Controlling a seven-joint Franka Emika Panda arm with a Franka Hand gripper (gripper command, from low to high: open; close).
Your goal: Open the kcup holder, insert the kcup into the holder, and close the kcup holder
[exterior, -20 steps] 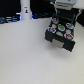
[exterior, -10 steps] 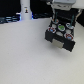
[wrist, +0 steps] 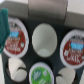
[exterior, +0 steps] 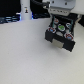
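Note:
The kcup holder [exterior: 63,35] is a black boxy unit at the exterior view's upper right, its drawer pulled out with pods showing in round slots. My gripper [exterior: 60,19] hangs just above the open drawer. In the wrist view I look straight down into the drawer [wrist: 55,20]. The green-topped kcup [wrist: 41,76] sits low in that picture between two pale blurred shapes. It shows as a green spot in the exterior view [exterior: 61,27]. It rests in a slot. The fingers are too blurred to read.
Two red-topped pods [wrist: 15,42] [wrist: 74,49] sit in slots on either side of a plain white round [wrist: 44,37]. The holder stands on a pale table [exterior: 25,55]. Dark clutter [exterior: 12,17] lines the far edge.

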